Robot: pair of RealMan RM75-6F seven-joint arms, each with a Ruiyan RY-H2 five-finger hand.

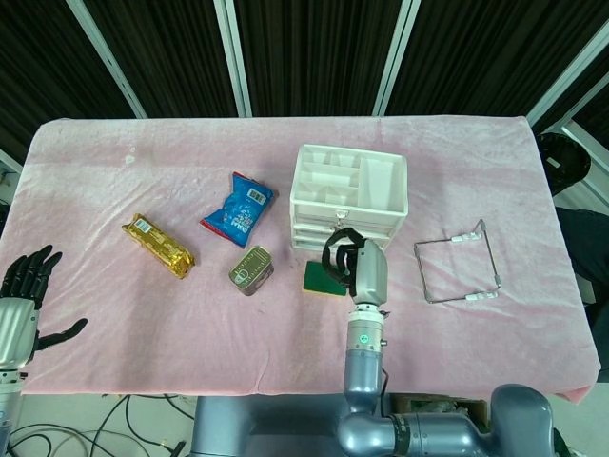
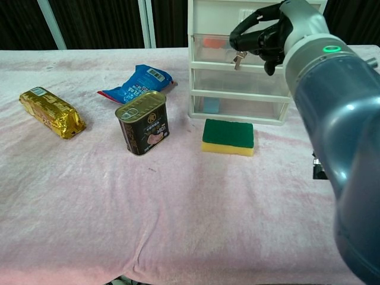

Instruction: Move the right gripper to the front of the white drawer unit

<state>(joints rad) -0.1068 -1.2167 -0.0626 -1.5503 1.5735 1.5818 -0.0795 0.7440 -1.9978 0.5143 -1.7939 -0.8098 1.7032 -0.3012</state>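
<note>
The white drawer unit stands right of the table's middle, and its clear drawer fronts face me. My right hand hovers just in front of it with dark fingers curled in and a small bunch of keys held. In the chest view this right hand sits level with the top drawer, fingertips close to its front. Whether they touch it I cannot tell. My left hand hangs off the table's left edge, fingers spread and empty.
A green and yellow sponge lies on the pink cloth right below the drawers. A black tin can, a blue snack bag and a gold wrapped bar lie to the left. A wire rack lies to the right.
</note>
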